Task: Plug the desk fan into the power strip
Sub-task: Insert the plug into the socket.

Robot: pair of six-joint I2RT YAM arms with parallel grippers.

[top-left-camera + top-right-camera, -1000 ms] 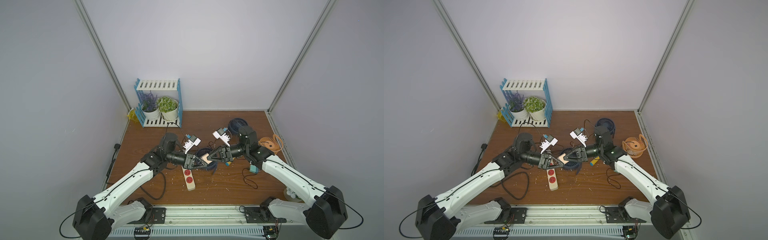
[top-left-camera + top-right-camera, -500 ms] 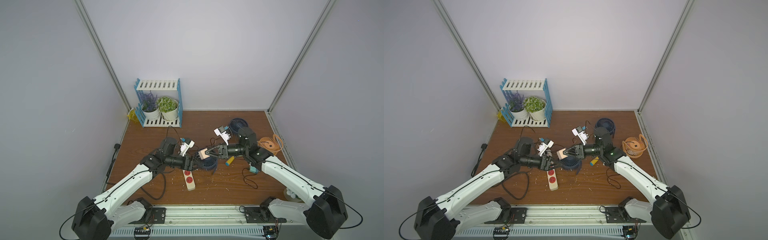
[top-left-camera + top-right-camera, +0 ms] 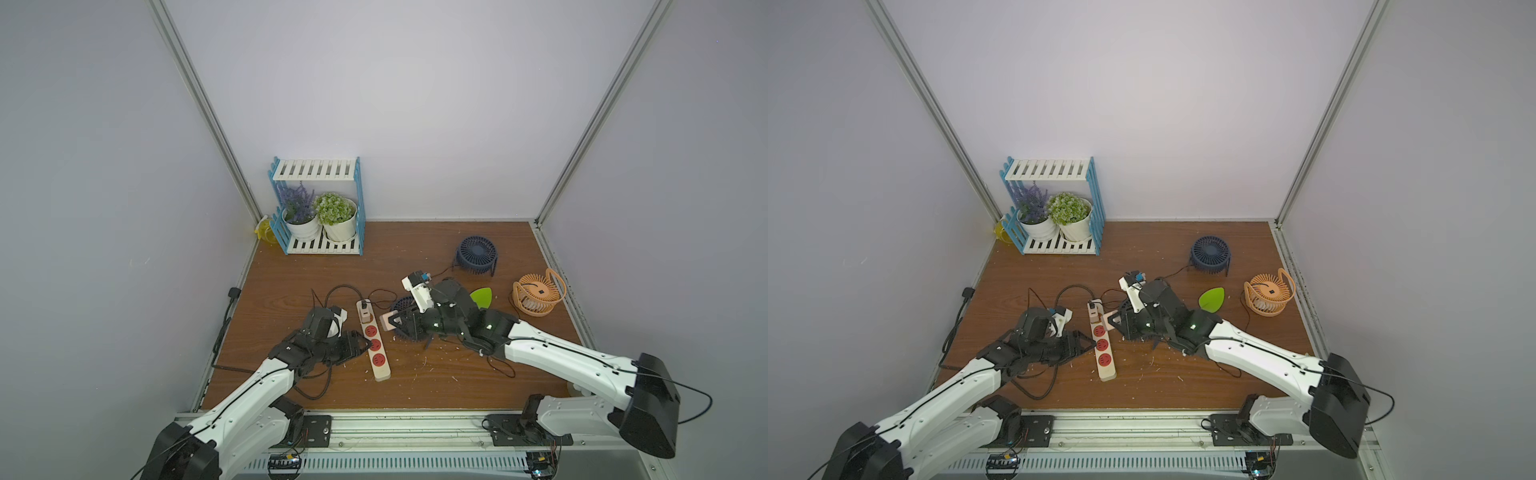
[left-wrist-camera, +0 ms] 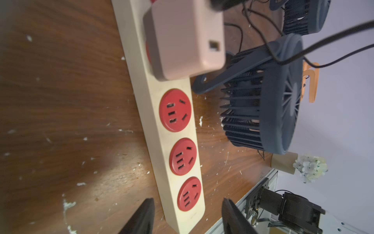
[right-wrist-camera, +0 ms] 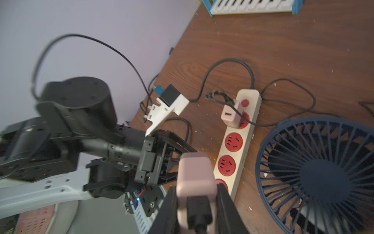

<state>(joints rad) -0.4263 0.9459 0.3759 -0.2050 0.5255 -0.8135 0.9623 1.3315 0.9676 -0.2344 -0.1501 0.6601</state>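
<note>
The cream power strip (image 3: 382,371) lies on the wooden floor, with three red sockets free (image 4: 175,110). A small pink adapter (image 5: 229,115) with a black cable sits plugged in at its far end. My right gripper (image 5: 197,210) is shut on a second pink adapter (image 5: 195,174) (image 3: 387,322) with a black cable, held well above the table, just right of the strip. The dark blue desk fan (image 5: 315,174) (image 4: 263,97) stands right beside the strip, mostly hidden under my right arm in both top views. My left gripper (image 4: 187,216) (image 3: 366,343) is open, its fingers at the strip's left side, by the middle sockets.
A second dark blue fan (image 3: 476,254) stands at the back right, and an orange fan (image 3: 538,293) sits near the right wall. A green leaf-shaped piece (image 3: 482,297) lies between them. A blue-and-white plant rack (image 3: 318,208) fills the back left corner. Black cords loop left of the strip.
My left gripper let go of the pink adapter, opened, and dropped back beside the strip. My right gripper carried the adapter left and down toward the strip.
</note>
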